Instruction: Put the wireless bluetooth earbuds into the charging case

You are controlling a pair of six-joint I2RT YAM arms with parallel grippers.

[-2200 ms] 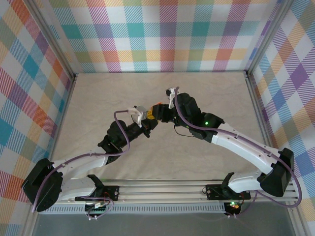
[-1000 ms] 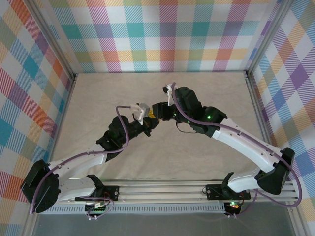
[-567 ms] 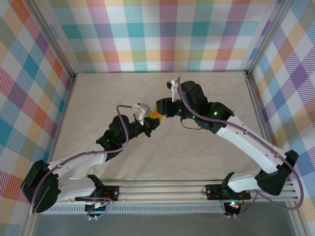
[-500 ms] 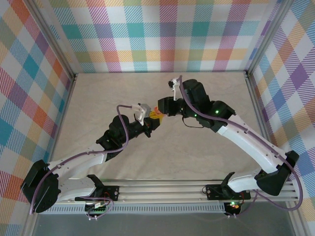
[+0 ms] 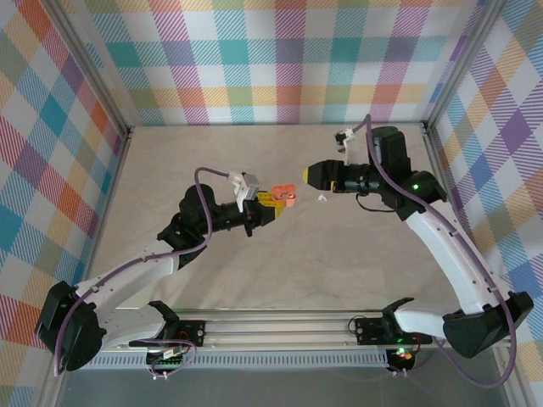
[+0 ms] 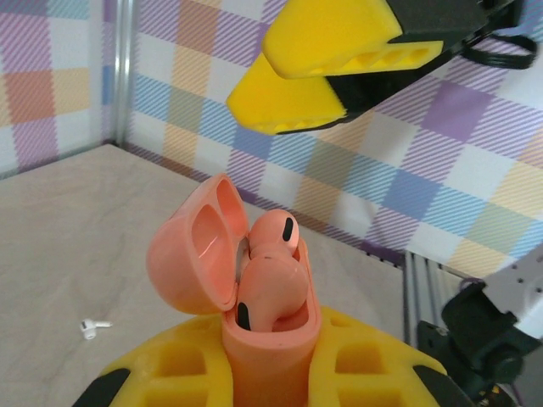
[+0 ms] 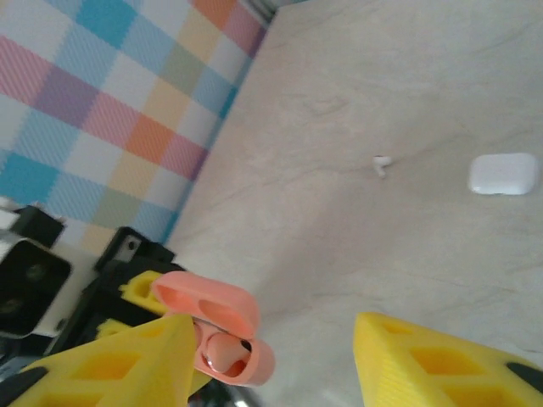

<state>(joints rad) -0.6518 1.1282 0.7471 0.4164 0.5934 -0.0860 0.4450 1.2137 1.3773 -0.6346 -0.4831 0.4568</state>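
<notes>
My left gripper point(image 6: 271, 377) is shut on a salmon-pink charging case point(image 6: 273, 360), held upright with its lid point(image 6: 193, 253) swung open. Two pink earbuds point(image 6: 270, 287) sit in its wells, stems down. In the top view the case point(image 5: 286, 197) hangs at mid-table off the left gripper point(image 5: 271, 200). My right gripper point(image 5: 312, 175) hovers a little to the right of the case and apart from it, open and holding nothing. From the right wrist the case point(image 7: 229, 343) shows below its spread fingers point(image 7: 127, 365). One white earbud point(image 5: 322, 197) lies loose on the table.
A shut white case point(image 7: 504, 173) rests on the table near the white earbud point(image 7: 382, 164). The table point(image 5: 170, 170) is beige and bare to the left and back, with checked walls around it. The right gripper's yellow fingers point(image 6: 331, 64) hang above the pink case.
The right gripper has pulled back to the right, away from the pink case, and opened. The left arm has swung the case slightly rightward.
</notes>
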